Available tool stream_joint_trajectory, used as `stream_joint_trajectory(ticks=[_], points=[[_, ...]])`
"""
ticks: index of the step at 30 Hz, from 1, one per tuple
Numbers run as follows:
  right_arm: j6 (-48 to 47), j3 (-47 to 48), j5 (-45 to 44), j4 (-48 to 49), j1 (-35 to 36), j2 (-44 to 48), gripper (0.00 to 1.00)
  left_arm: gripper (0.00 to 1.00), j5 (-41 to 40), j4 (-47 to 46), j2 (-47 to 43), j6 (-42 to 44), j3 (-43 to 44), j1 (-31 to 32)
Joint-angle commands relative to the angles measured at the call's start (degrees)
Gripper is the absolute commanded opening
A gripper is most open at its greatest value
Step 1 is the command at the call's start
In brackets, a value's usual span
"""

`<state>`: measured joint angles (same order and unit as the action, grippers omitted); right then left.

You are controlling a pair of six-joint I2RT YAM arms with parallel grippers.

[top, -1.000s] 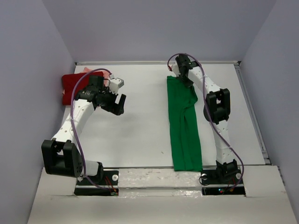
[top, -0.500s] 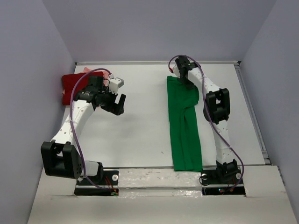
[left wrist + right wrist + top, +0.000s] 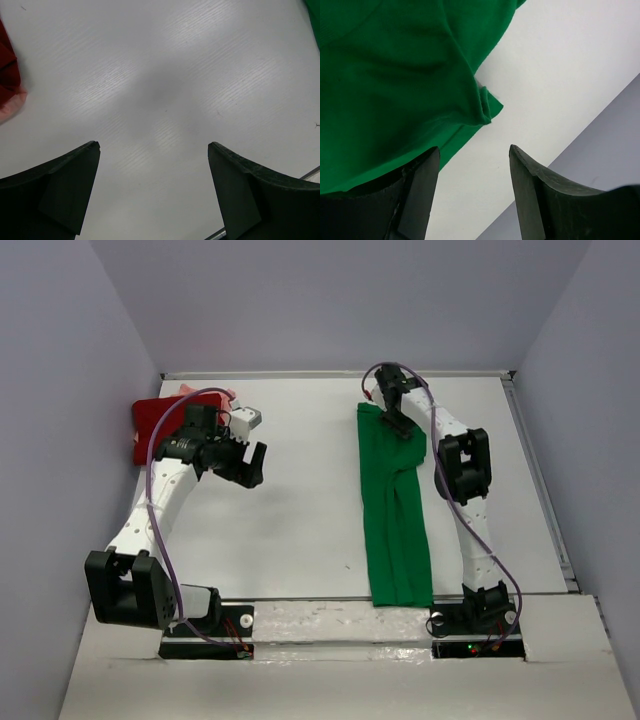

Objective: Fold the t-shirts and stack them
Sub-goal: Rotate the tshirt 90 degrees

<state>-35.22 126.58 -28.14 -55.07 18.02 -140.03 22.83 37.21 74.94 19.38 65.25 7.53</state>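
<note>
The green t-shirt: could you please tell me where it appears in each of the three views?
Top external: the green t-shirt lies right of centre as a long strip running from the near edge toward the far side.
Left wrist: the green t-shirt is only a sliver at the top right corner.
Right wrist: the green t-shirt fills the upper left of the picture.
Shared landmark: the white table beneath it shows in all three.
</note>
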Motion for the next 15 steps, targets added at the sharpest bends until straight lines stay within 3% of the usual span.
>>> stream_joint_trajectory(ticks=[1,3,7,11,15], points=[[-2.66,1.21,-2.01,2.16,-1.4,1.77,0.63,0.99,1.69,-0.39,-2.08,0.14,-0.21,-0.5],[-2.66,1.12,-2.09,2.16,-2.72,2.04,0.63,0.99,1.69,-0.39,-2.16,0.14,-0.04,-0.59],[-0.82,0.24,-1.57,2.16,-5.53,2.56,0.52,0.99,1.87,-0.47,-2.25,0.14,-0.13,-0.67],[3.05,0.68,5.36,1.72,-8.7,3.27,0.42,0.99,2.04,-0.47,-2.08,0.13,-0.04,-0.67],[6.91,-0.37,12.84,-0.83,-10.55,5.02,0.38,0.99,2.04,-0.56,-1.72,0.22,-0.04,-0.76]])
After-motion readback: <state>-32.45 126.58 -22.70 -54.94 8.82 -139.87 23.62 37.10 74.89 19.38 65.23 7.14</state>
